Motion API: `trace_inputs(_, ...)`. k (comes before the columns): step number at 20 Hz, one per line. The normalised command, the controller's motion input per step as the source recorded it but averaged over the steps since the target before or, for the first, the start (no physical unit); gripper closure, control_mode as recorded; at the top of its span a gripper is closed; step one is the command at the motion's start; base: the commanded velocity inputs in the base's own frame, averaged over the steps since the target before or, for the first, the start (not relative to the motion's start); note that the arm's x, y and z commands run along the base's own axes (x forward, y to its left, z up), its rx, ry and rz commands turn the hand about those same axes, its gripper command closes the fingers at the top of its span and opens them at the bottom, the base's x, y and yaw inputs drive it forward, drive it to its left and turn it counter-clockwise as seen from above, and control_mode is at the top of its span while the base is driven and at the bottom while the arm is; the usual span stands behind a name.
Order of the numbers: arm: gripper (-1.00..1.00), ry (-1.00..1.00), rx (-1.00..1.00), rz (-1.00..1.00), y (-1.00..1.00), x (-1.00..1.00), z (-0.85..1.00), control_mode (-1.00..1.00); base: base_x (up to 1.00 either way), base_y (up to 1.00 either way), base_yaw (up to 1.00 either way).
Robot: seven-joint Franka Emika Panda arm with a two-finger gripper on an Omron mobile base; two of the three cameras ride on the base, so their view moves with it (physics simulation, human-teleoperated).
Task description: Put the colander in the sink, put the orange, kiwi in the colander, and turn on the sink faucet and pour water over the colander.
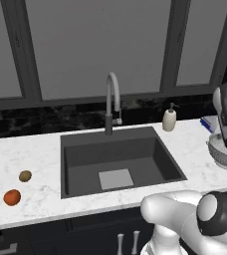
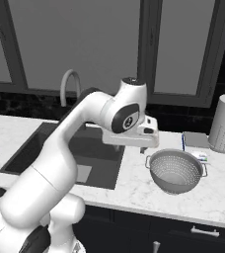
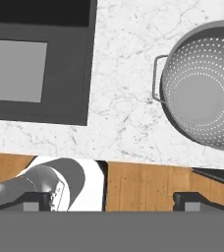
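Reaching for the colander, first step of the task

We have the gripper with its fingers spread wide and holding nothing, hanging over the marble counter between the sink on its left and the colander on its right. The colander sits upright on the counter, well right of the basin, one small side handle turned toward the sink. As we judge it, we should move right and come down on the rim near that handle, one finger inside the wall and one outside, since the bowl is far too wide to span. We should lift it clear of the basin edge before carrying it left. The orange and kiwi wait on the counter left of the sink; the faucet stands at the far edge.
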Motion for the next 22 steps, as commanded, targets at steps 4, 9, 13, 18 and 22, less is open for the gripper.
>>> trace_inputs(4,-1.0,0.0,-0.16,0.0,-0.14,0.05,-0.42,-1.0,0.0,0.0,0.0)
trace_inputs(9,-1.0,0.0,-0.05,0.0,-0.22,0.2,-0.27,-1.0,0.0,0.0,0.0)
trace_inputs(13,-1.0,0.0,-0.04,0.0,-0.23,0.26,-0.27,-1.0,0.0,0.0,0.0)
trace_inputs(18,-1.0,0.0,-0.03,0.0,-0.09,0.31,-0.2,-1.0,0.0,0.0,0.0)
trace_inputs(22,-1.0,0.0,-0.05,0.0,0.0,0.24,-0.18,-1.0,0.0,0.0,0.0)
